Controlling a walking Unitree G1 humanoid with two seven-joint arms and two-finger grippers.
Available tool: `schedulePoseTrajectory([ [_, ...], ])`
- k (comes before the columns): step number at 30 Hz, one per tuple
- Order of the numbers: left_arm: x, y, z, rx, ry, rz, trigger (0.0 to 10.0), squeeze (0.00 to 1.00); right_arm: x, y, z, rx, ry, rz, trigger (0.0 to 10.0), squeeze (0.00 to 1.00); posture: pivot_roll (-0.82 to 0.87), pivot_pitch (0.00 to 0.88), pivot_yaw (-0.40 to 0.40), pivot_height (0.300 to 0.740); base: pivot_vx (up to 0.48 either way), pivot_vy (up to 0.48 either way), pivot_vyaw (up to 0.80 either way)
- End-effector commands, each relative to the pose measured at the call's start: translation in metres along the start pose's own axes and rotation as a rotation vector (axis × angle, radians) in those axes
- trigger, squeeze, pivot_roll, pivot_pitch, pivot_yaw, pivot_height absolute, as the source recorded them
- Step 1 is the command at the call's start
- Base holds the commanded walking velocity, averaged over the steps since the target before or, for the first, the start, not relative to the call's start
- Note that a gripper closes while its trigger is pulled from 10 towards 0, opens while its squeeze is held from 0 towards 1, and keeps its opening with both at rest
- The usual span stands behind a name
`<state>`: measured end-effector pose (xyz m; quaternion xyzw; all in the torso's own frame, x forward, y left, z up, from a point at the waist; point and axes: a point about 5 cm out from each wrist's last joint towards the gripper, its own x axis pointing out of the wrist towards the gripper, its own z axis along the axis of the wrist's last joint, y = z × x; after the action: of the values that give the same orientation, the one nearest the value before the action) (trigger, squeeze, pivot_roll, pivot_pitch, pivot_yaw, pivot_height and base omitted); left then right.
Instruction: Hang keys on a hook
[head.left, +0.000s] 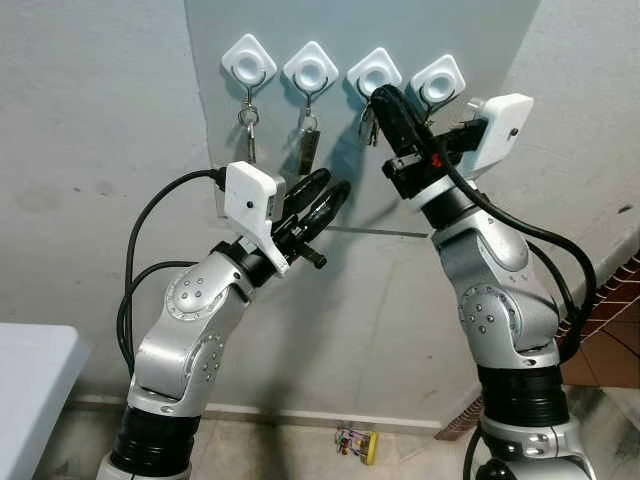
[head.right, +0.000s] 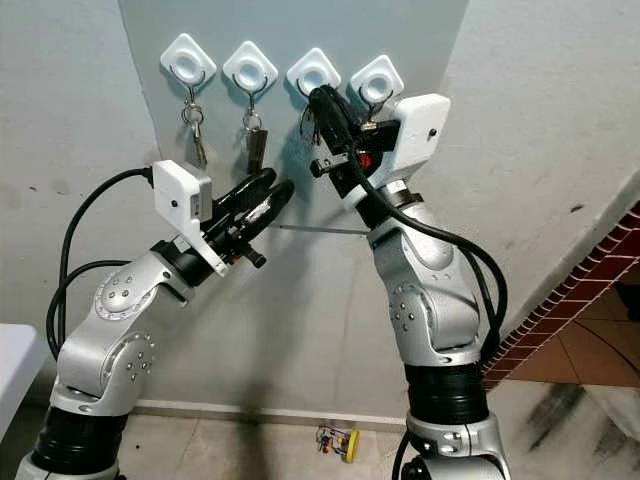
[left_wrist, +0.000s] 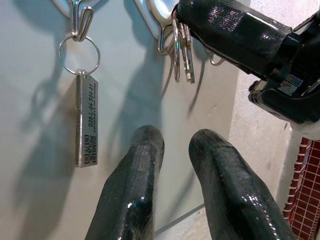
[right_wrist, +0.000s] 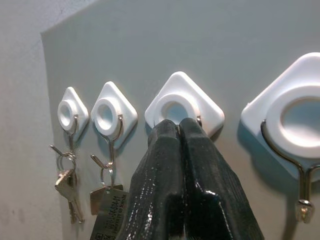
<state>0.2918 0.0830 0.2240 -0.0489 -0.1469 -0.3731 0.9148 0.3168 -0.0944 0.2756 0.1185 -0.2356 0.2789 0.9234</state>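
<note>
Four white diamond hooks sit in a row on a grey-blue wall panel. My right gripper is shut on the ring of a bunch of keys, its tips pressed against the third hook. The keys dangle just under the fingers beside that hook's wire. I cannot tell whether the ring sits over the wire. My left gripper is raised below the second hook, open and holding nothing, a short way left of the keys.
The first hook carries a key bunch, and a metal tag hangs from the second. The fourth hook is bare. A white table corner is at lower left, a small colourful object lies on the floor, and a brick edge is at right.
</note>
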Motion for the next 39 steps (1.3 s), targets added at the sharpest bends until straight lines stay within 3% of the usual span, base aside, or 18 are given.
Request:
schedulePoseTrajectory([
  [1,0.001,-0.003,0.003,0.018,-0.011,-0.011,10.0,0.0,0.0,-0.001,0.003,-0.024,0.016,-0.033,10.0,0.0,-0.06,0.047,-0.054,0.74,0.0,0.0,0.0],
  [19,0.001,-0.005,0.002,0.023,-0.01,-0.016,10.0,0.0,-0.026,-0.003,-0.006,-0.067,0.105,-0.158,10.0,0.0,-0.07,0.042,-0.053,0.74,0.0,0.0,0.0],
  [21,0.001,-0.005,0.002,0.022,-0.01,-0.017,10.0,0.0,-0.027,-0.002,-0.006,-0.057,0.095,-0.151,10.0,0.0,-0.07,0.041,-0.053,0.74,0.0,0.0,0.0],
  [23,0.002,-0.006,0.001,0.022,-0.01,-0.02,10.0,0.0,-0.028,0.001,-0.008,0.035,0.071,-0.085,10.0,0.0,-0.07,0.039,-0.053,0.74,0.0,0.0,0.0],
  [24,0.002,-0.006,0.001,0.022,-0.01,-0.02,10.0,0.0,-0.029,0.002,-0.008,0.048,0.069,-0.076,10.0,0.74,-0.07,0.039,-0.053,0.74,0.0,0.0,0.0],
  [25,0.002,-0.006,0.001,0.026,-0.008,-0.019,10.0,0.0,-0.03,0.001,-0.006,0.038,0.061,-0.08,10.0,1.0,-0.07,0.04,-0.052,0.74,0.0,0.0,0.0],
  [39,-0.002,-0.002,-0.005,0.037,0.004,0.012,10.0,0.0,-0.042,0.002,-0.017,0.027,0.085,-0.058,10.0,1.0,-0.07,0.037,-0.048,0.74,0.0,0.0,0.0],
])
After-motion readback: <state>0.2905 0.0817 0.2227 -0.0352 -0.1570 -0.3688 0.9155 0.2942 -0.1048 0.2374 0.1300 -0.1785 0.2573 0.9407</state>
